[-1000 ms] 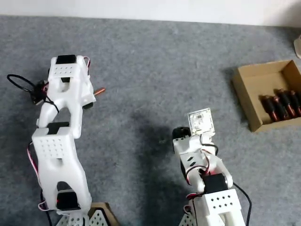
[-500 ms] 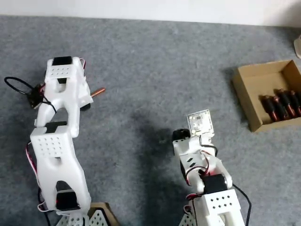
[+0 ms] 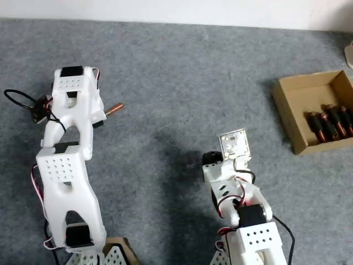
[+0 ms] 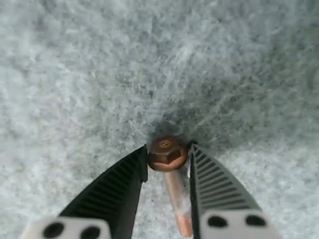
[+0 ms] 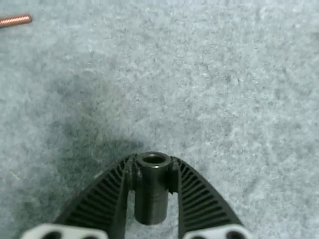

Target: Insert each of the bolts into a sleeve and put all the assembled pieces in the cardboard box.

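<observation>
A copper bolt (image 4: 168, 159) sits between the fingers of my left gripper (image 4: 167, 158), which is closing on its hex head; its threaded tip (image 3: 115, 109) sticks out from under the left arm at the table's left. My right gripper (image 5: 151, 172) is shut on a black sleeve (image 5: 150, 191), its open bore facing outward, low over the carpet near the table's middle. The bolt's tip (image 5: 15, 20) also shows far off in the right wrist view. The cardboard box (image 3: 287, 107) at the right edge holds several assembled pieces (image 3: 328, 122).
Grey carpet (image 3: 182, 77) covers the table, with open room between the two arms and between the right arm and the box. A pale object (image 3: 349, 54) pokes in at the right edge beyond the box.
The left arm has shifted slightly left and down, while the bolt has stayed in place. The right arm has kept still.
</observation>
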